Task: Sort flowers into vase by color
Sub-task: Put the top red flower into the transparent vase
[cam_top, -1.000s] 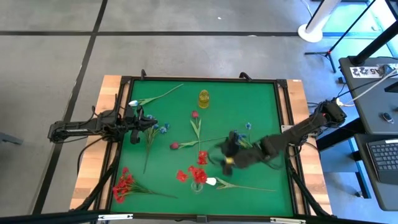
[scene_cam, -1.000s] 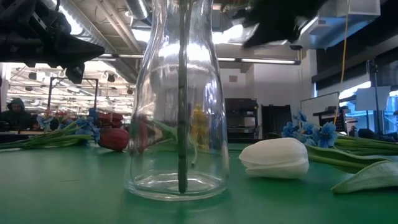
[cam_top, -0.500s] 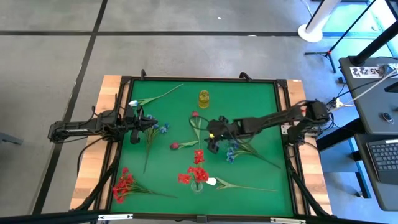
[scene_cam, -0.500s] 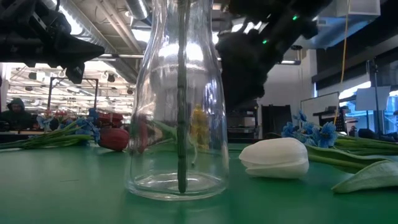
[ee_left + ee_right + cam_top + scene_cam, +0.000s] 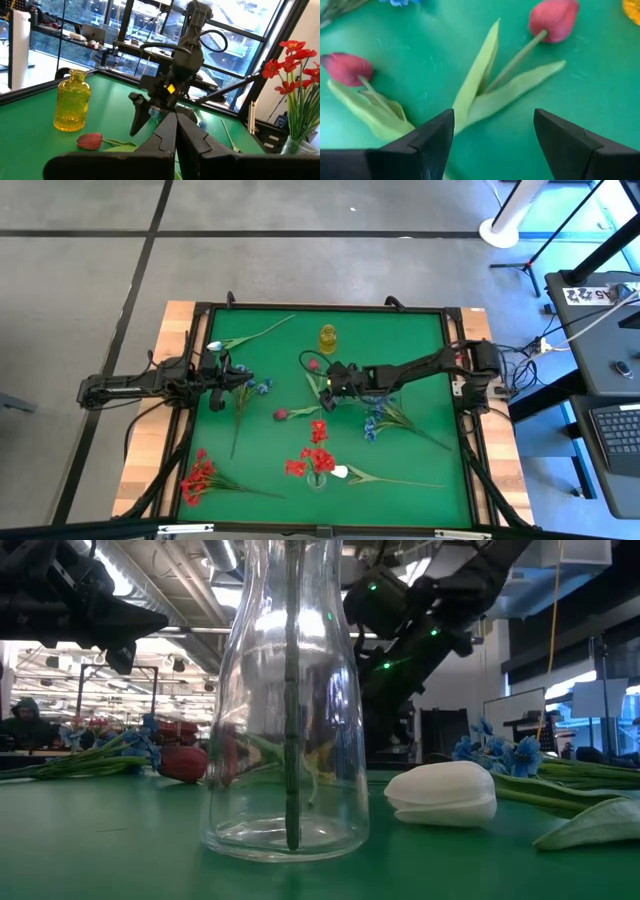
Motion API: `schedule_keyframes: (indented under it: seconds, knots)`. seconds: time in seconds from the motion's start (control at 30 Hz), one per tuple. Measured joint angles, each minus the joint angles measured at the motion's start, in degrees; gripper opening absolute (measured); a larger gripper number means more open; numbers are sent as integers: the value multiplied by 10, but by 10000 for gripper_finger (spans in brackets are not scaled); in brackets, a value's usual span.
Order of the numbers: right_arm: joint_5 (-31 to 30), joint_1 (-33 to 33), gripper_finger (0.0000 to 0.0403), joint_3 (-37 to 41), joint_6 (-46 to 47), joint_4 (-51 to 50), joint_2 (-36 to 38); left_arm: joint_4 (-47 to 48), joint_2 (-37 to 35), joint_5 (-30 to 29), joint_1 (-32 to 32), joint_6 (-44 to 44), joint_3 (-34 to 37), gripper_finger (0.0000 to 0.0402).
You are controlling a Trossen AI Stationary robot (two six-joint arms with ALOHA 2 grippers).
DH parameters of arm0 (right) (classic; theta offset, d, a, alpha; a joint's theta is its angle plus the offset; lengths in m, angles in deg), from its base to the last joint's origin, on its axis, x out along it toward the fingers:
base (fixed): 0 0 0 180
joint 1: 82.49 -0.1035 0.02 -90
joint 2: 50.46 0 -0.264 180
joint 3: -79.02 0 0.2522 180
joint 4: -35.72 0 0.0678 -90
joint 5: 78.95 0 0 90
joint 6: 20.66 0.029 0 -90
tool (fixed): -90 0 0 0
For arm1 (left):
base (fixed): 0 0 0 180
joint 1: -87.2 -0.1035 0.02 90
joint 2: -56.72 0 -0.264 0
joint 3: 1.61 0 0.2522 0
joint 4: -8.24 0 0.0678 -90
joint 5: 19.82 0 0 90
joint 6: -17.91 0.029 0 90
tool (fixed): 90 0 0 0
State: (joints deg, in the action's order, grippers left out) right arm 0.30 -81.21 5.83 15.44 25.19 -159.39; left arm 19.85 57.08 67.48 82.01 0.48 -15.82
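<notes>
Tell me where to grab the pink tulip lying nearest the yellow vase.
Grip the pink tulip on its thin bare stem, between bud and leaves, coming straight down. It lies flat on the mat, and the open right gripper already hovers just short of the leaves, fingers either side.

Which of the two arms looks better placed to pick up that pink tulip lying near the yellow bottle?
The right one. Its gripper hangs open directly over the pink tulip and its leaves, with the stem between the fingers in its wrist view. The left gripper sits at the table's left edge, far from it.
</notes>
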Motion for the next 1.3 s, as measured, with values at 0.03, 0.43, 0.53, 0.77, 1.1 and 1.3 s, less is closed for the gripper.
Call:
schedule_keyframes:
  seconds: [0.03,0.43,0.53,0.77,1.1,1.3]
  knots:
    - [3,0,273,-6,0,2,-7,0,0,0,0,0,0,0]
    - [-4,-1,272,-100,-19,-47,-85,0,0,0,0,0,0,0]
    - [-16,-2,272,-108,-19,-69,-92,0,0,0,0,0,0,0]
    - [-7,-1,236,-114,-20,-91,-90,0,0,0,0,0,0,0]
    - [25,-1,99,-144,-21,-145,-91,0,0,0,0,0,0,0]
    - [30,-1,11,-144,-35,-174,-81,0,0,0,0,0,0,0]
